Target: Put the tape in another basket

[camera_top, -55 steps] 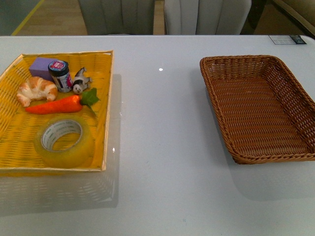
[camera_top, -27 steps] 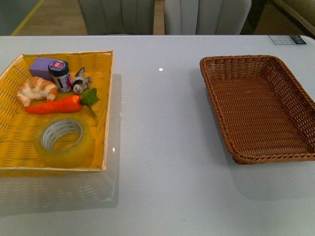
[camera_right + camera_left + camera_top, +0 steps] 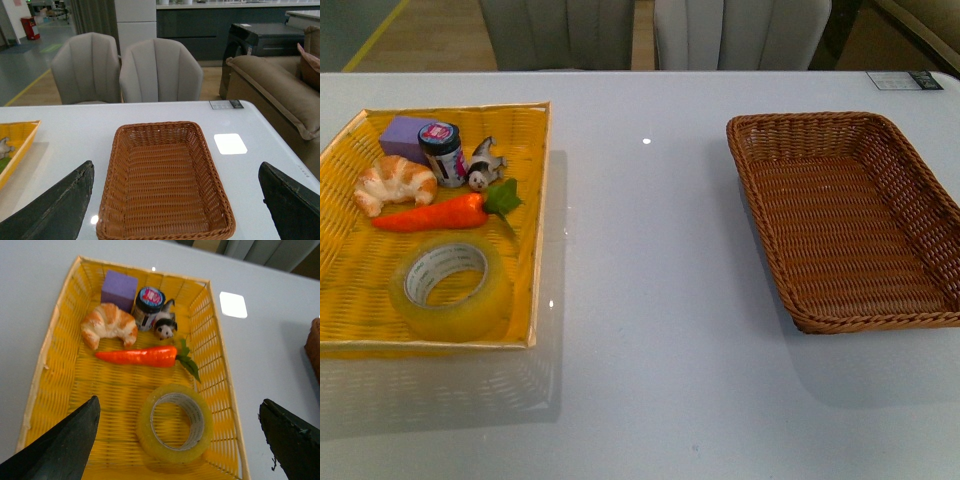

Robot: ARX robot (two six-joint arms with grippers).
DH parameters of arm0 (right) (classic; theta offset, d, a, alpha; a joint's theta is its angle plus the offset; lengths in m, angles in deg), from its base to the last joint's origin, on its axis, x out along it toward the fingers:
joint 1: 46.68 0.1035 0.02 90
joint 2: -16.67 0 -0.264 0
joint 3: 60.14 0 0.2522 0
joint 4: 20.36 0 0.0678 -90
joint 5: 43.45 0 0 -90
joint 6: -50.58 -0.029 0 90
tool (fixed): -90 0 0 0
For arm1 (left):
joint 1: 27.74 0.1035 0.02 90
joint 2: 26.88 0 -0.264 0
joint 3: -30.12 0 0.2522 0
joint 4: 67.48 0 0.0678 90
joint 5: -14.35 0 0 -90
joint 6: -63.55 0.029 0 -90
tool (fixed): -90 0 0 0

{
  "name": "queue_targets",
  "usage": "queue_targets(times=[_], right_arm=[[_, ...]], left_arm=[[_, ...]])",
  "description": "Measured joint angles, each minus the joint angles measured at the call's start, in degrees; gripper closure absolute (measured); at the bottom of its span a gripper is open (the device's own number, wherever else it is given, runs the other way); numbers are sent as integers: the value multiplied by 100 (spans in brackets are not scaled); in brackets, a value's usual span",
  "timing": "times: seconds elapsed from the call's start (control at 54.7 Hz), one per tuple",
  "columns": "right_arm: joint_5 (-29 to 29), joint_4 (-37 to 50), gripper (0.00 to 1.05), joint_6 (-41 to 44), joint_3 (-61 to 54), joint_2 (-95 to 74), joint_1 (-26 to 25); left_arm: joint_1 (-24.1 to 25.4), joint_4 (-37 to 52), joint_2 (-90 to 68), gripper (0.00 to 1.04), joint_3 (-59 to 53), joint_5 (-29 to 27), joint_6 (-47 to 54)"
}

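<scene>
On the left, the tape lies flat, core upward, in the near part of the yellow tray, just in front of the toy carrot. No grasp has begun, so the step in hand looks like the approach. The left wrist view shows what the front view lacks: the left gripper hangs above the roll with its jaws spread wide, holding nothing. The next move likely calls for a descent with the fingers straddling the roll, clear of the carrot and the tray rim. To the right, well apart across the white table, the basket stands empty. Only the right wrist view shows the right gripper, its jaws likewise wide apart and empty, facing the basket.
</scene>
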Motion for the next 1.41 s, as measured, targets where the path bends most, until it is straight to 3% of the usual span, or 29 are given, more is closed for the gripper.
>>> queue_targets(times=[0.183,0.494,1.189,1.409], right_arm=[[0,0,9,0,-2,0,0],[0,0,9,0,-2,0,0],[0,0,9,0,-2,0,0],[0,0,9,0,0,0,0]], left_arm=[[-291,452,-2022,9,741,-188,308],[-348,518,-3674,9,1482,-321,682],[-409,208,-4846,9,2365,-575,1117],[-492,146,-4907,43,2387,-640,1152]])
